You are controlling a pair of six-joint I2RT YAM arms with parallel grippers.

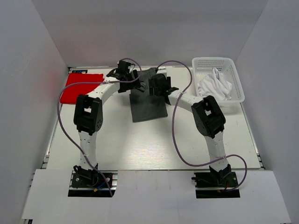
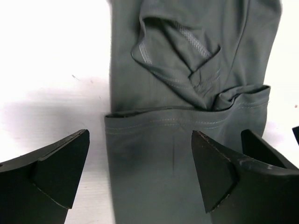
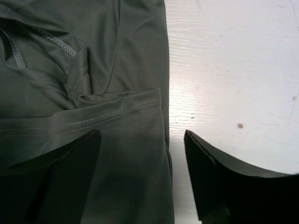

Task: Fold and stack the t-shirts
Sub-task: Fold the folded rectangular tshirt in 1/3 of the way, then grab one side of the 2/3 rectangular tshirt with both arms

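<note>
The dark grey t-shirt point(image 1: 148, 106) is spread on the bench point(image 1: 140, 149) at centre frame. The left tool point(image 2: 140, 140) and the right tool point(image 3: 142, 135) are held released over its side edges, upper centre.

1. Directly below left gripper point(image 1: 127, 77) and right gripper point(image 1: 159, 86), flat on the table point(image 1: 140, 144): middle t-shirt point(image 1: 148, 109).
2. Between left gripper's fingers: that shirt's left edge, with bare table on the outer side.
3. Between right gripper's fingers: its right edge, with bare table on the outer side.
4. Well left of left gripper, on the table: second t-shirt point(image 1: 81, 86).
5. Right of right gripper: basket point(image 1: 240, 88), with third t-shirt point(image 1: 216, 85) inside.
</note>
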